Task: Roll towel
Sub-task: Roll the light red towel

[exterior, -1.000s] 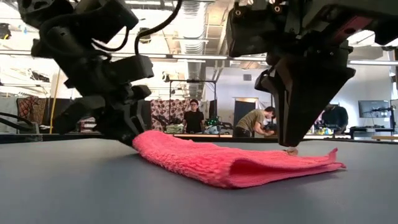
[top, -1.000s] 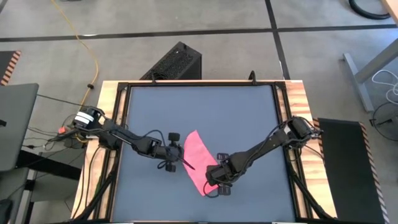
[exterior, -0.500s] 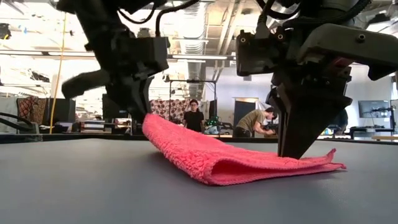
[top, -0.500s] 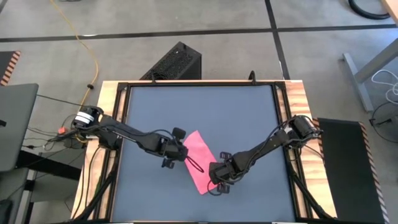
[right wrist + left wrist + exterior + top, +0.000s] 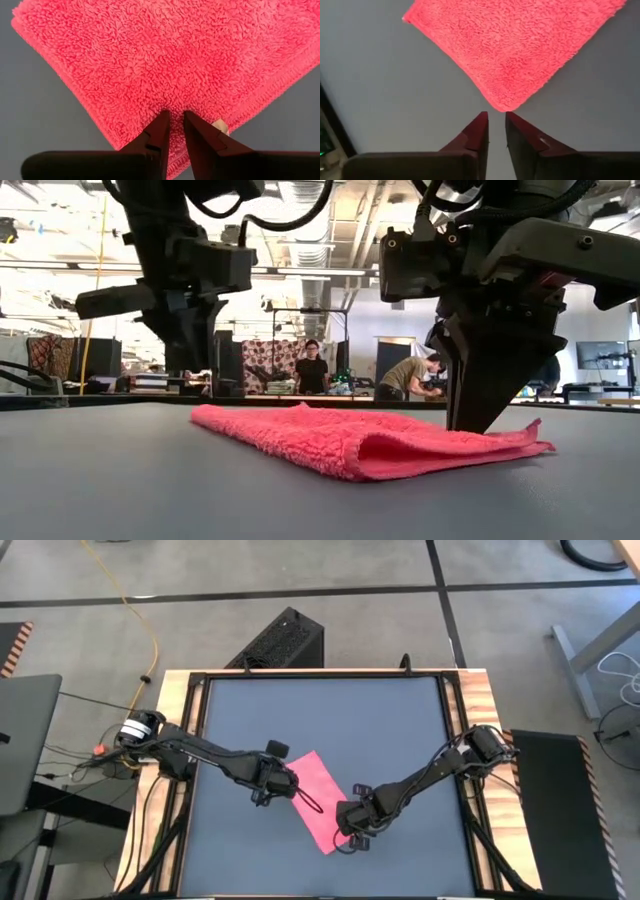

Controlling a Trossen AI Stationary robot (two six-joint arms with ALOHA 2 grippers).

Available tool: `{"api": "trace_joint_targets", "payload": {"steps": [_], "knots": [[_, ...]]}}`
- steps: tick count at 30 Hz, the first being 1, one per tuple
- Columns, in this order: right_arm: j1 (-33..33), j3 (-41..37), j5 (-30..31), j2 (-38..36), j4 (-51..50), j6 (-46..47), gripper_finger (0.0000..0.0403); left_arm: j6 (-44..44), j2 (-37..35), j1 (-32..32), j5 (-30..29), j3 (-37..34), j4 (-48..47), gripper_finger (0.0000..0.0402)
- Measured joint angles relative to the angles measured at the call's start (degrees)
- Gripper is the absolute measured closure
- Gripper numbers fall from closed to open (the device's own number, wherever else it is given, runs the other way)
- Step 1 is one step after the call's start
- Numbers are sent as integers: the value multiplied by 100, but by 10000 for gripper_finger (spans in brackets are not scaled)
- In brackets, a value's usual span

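Observation:
The pinkish-red towel [image 5: 320,795] lies folded in layers, flat on the dark tabletop [image 5: 300,710], near the middle front; its fold faces the low view [image 5: 360,465]. My right gripper [image 5: 342,832] stands upright on the towel's near right end [image 5: 468,426], beside the small white tag [image 5: 220,125]. My left gripper [image 5: 296,790] hovers above the table just off the towel's left corner [image 5: 502,106], its fingers [image 5: 479,131] a narrow gap apart, holding nothing. In the low view it [image 5: 195,365] hangs above the towel's left end. My right gripper comes from above, pointing down, its two fingertips [image 5: 161,125] nearly together and sunk into the pile of the towel's top face [image 5: 172,102] near the tagged edge. Whether they pinch a tuft or only press, I cannot tell. The towel lies flat on the table under them.
The table has wooden side rails [image 5: 178,740] and bare dark surface on all sides of the towel. A black box [image 5: 285,640] stands on the floor beyond the far edge. People [image 5: 312,368] work at benches far behind the table.
My left gripper lifted the towel's left end, then let it go, rose, and drew back a little toward the table's left. That end has dropped and now lies flat, reaching farther left. My right gripper has sunk slightly onto the towel's other end, which stayed in place.

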Motion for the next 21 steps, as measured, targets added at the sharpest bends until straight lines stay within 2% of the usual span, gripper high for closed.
{"api": "trace_joint_targets", "payload": {"steps": [6, 10, 14, 21], "knots": [[-11, -4, -5, 5, -2, -18, 316, -248, 0, 1, 64, 0, 145, 308], [-38, 3, -17, 7, 28, -95, 316, -497, -2, 85, 217, -215, 940, 303], [-27, 221, 70, -70, -393, -299, 316, -903, -2, 230, 575, -627, 1729, 303], [68, 275, 579, -923, -323, -655, 316, -1431, -14, 463, 765, -1615, 3163, 303]]}}
